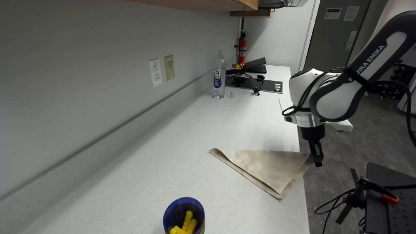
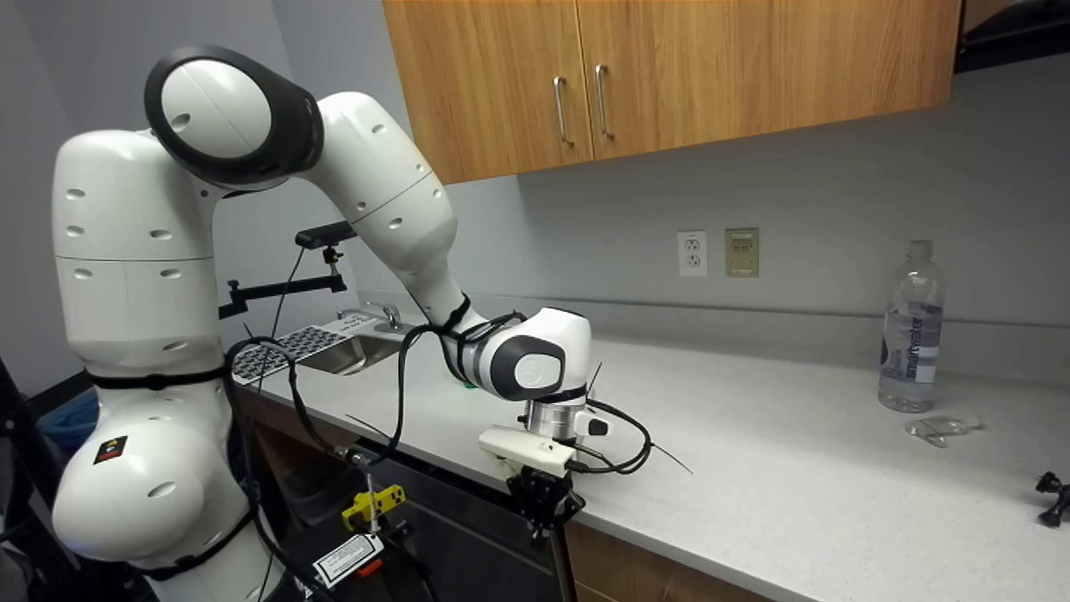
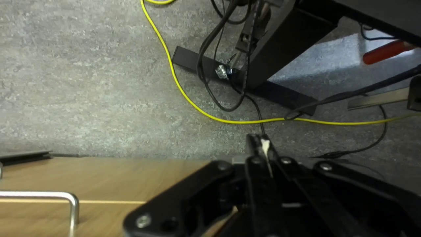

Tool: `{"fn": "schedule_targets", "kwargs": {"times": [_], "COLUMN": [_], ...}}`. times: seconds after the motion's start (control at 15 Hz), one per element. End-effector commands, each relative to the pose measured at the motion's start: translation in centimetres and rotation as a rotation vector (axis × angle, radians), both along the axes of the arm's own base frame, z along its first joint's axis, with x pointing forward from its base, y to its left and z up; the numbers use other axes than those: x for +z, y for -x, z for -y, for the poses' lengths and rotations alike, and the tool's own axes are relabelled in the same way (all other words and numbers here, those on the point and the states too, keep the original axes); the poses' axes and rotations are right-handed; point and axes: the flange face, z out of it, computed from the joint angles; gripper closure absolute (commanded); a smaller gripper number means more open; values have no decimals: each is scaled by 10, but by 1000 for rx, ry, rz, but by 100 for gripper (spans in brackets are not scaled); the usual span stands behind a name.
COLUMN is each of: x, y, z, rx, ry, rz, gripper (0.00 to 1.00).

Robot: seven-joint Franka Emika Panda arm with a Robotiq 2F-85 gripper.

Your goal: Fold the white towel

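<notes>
Location: the towel [image 1: 265, 165], beige-white, lies on the table [image 1: 182, 156] at the front edge. One corner projects past that edge, above the floor [image 1: 344, 149]; another points toward the rear edge; a third rests just inside the front edge. The fabric is doubled, its layers offset along the side between the latter two corners.

End effector [image 1: 318, 162]: positioned beyond the front edge, at the projecting corner. The fingers [image 3: 254, 164] stand narrow, with a pale strip [image 3: 265, 146] between them in the wrist view, judged to be pinched towel. Grip depth cannot be told.

Handling: expect a light, limp, non-fragile cloth with low slip. It transmits pull, not push. Take hold at a corner, including every layer to be moved. To continue folding, lift and carry the corner toward the rear edge. Caution: releasing beyond the front edge may leave the towel hanging.
</notes>
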Motion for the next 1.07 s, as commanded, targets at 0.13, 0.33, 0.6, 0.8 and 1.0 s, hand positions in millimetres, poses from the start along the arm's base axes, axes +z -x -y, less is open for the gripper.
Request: {"fn": "schedule_targets", "kwargs": {"times": [0.13,0.33,0.6,0.8,1.0], "x": [42,68,99,117,133], "y": [11,-1,-30,-64,-97], "z": [-21,-47,-95,-110,-106], "rx": [0,44,122,186,218], "ry": [101,152,228,292,315], "rz": [-80,-120,-133,-76,7], "gripper": [100,100,100,100,100]}}
